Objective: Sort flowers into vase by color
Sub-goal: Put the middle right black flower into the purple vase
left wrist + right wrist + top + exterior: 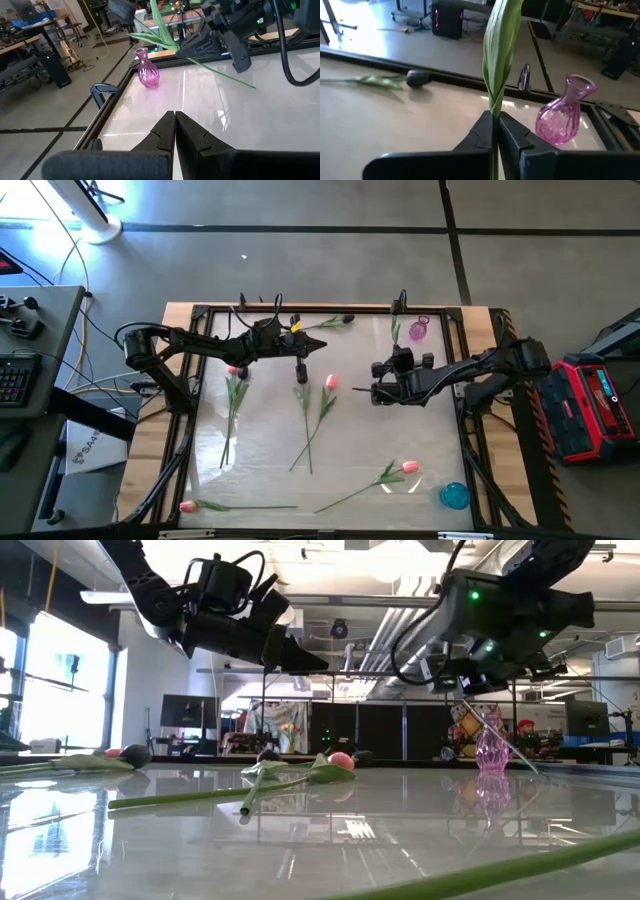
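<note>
Green tulip stem (496,65) clamped in right gripper (496,131) near pink vase (563,112) — left gripper (175,131) closed, apparently empty.

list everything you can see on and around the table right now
pink vase: one, clear pink glass, far right corner of the table
blue vase: one, clear blue, near right corner
pink tulips: four, one mid-table, one near right, one near left corner, one under the left arm
dark tulips: three, one at the far edge, one mid-table, one under the left arm
held tulip: one, green leaf and stem showing, head dark
table: one, glossy pale top, dark frame
left claw: shut, empty, above the far middle
right claw: shut on the held tulip, near the pink vase
</note>
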`<state>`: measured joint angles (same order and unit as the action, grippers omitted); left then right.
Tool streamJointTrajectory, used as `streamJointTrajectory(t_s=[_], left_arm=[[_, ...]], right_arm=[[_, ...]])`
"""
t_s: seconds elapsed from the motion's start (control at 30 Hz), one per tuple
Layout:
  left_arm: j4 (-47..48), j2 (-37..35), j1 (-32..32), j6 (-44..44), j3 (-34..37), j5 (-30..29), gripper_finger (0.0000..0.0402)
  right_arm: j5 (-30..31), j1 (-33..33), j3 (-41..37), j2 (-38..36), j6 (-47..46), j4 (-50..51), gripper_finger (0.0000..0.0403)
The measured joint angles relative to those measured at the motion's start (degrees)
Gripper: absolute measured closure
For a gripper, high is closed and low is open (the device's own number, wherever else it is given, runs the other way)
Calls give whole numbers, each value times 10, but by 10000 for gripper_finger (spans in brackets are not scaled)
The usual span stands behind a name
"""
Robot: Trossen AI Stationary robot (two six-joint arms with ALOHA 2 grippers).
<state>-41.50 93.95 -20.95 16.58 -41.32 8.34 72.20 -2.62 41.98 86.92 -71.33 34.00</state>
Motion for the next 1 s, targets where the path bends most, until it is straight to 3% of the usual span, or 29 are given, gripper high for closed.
streamJointTrajectory(t_s=[0.37, 0.63, 0.8, 1.0], left_arm=[[18, 0, 0, -15, 3, -1, 402], [18, 0, 0, -14, 3, -2, 401], [19, 0, 0, -14, 3, -2, 402], [18, 0, 0, -7, 3, -2, 401]], right_arm=[[2, 43, 0, -9, 152, -125, 403], [-8, 67, 0, -64, 390, -254, 403], [107, 86, 0, -153, 366, -199, 403], [172, 127, 0, -221, 329, -122, 403]])
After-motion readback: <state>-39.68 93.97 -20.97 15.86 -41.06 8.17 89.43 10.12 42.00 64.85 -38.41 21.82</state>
